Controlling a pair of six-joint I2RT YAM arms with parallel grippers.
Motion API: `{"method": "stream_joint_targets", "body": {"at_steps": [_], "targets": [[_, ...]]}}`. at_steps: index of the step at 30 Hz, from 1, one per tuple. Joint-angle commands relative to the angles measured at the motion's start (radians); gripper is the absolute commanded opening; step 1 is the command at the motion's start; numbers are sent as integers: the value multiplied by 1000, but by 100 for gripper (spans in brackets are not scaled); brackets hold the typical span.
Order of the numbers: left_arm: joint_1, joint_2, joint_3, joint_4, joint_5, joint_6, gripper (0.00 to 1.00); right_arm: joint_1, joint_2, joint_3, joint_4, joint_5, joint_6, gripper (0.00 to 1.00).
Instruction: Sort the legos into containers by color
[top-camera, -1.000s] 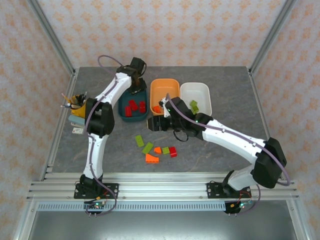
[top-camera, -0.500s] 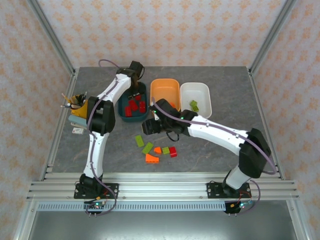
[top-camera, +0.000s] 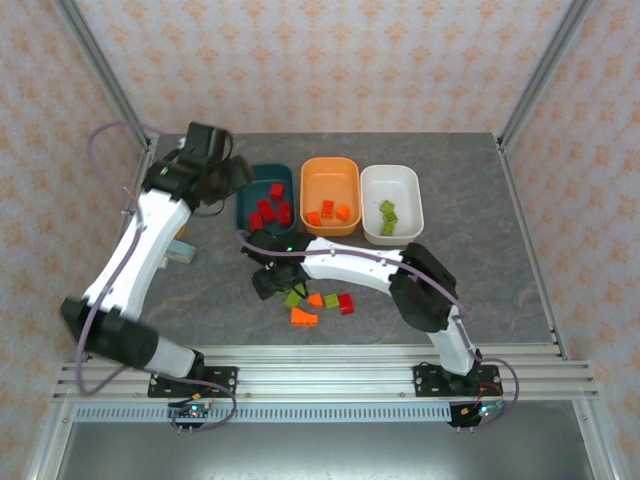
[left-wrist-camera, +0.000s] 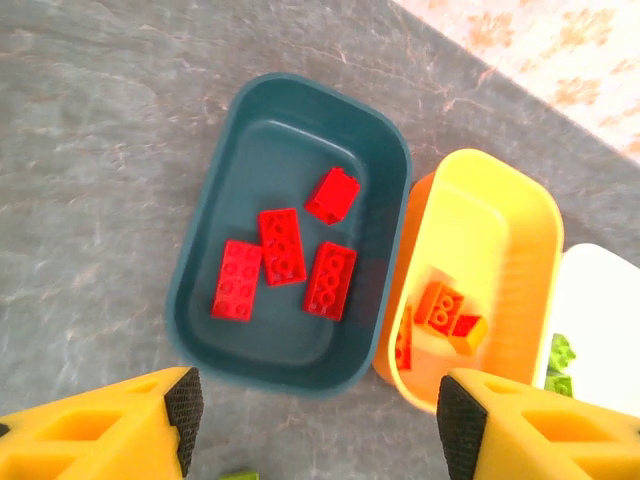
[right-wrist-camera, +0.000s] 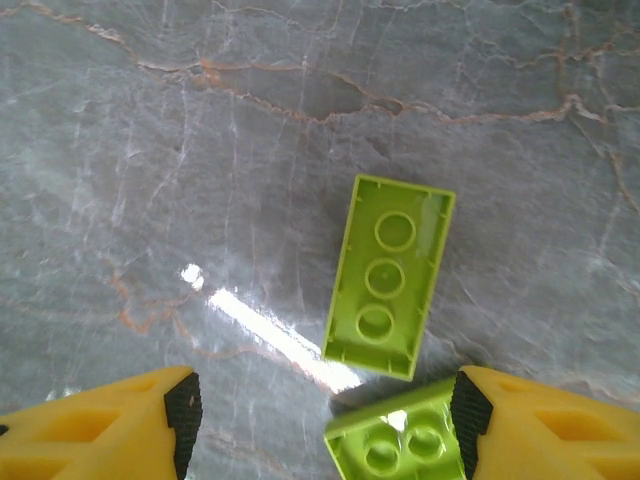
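Four red legos (left-wrist-camera: 283, 245) lay in the dark teal tub (left-wrist-camera: 270, 150) (the last apparently just dropped there). The left gripper (left-wrist-camera: 318, 415) had pulled back above it, fingers wide and empty. The right gripper (right-wrist-camera: 325, 420), also wide and empty, had swung from the orange tub (top-camera: 330, 185) down over a lime brick (right-wrist-camera: 390, 275) on the table (top-camera: 480, 270), probably next for the white tub (top-camera: 392, 172).
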Motion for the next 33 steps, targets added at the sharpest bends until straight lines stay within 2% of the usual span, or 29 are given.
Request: {"method": "stream_joint_targets", "body": {"at_steps": [1, 6, 13, 18, 23, 29, 33], "targets": [[4, -161, -177, -26, -28, -56, 68, -1, 74, 95, -130, 77, 33, 69], [3, -453, -379, -40, 94, -100, 71, -2, 162, 183, -187, 104, 48, 68], [4, -723, -490, -320, 186, -218, 71, -4, 238, 262, -239, 104, 70, 64], [4, -866, -572, -421, 238, -292, 69, -12, 260, 270, -243, 100, 90, 59], [3, -942, -649, -401, 280, -323, 68, -22, 271, 271, -241, 95, 106, 49], [4, -941, -749, -343, 361, -314, 69, -32, 268, 270, -237, 102, 109, 38], [4, -942, -788, -296, 379, -317, 68, -33, 212, 251, -216, 134, 99, 33]]}}
